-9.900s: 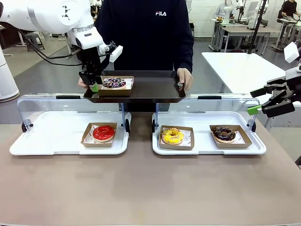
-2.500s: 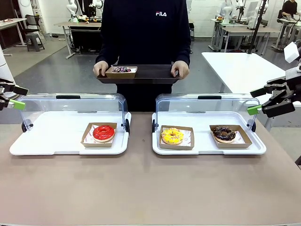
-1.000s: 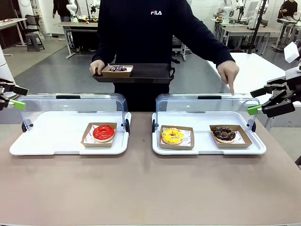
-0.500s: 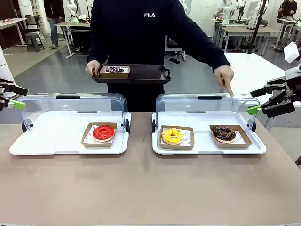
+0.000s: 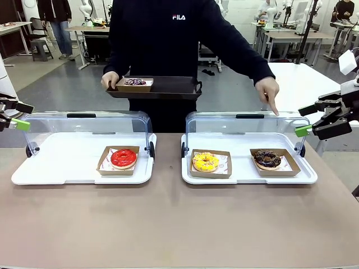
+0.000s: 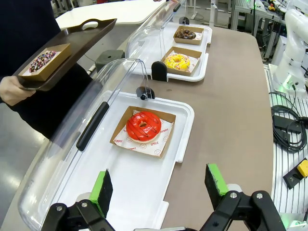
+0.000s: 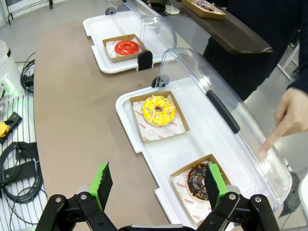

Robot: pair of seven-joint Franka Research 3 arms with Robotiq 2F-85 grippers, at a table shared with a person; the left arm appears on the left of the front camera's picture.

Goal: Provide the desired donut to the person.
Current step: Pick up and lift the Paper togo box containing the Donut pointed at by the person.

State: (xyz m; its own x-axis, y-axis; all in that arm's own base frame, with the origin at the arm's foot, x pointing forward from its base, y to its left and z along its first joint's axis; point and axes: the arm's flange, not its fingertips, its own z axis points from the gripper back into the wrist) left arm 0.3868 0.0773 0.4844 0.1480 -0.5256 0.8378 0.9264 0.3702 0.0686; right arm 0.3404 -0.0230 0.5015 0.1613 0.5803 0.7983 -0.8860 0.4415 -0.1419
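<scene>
The person's pointing hand (image 5: 268, 92) hovers over the chocolate donut (image 5: 267, 159), which lies near the wide-open, empty right tool (image 5: 304, 120) and well apart from the equally wide left tool (image 5: 19, 115).

Brown table (image 5: 168, 224) with two white trays side by side: left tray (image 5: 61, 159), right tray (image 5: 241, 147).

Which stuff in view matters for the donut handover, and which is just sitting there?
In play: pointing hand, chocolate donut it points at, black tray held out.
Idle: red donut, yellow donut, sprinkled donut on the tray.
</scene>
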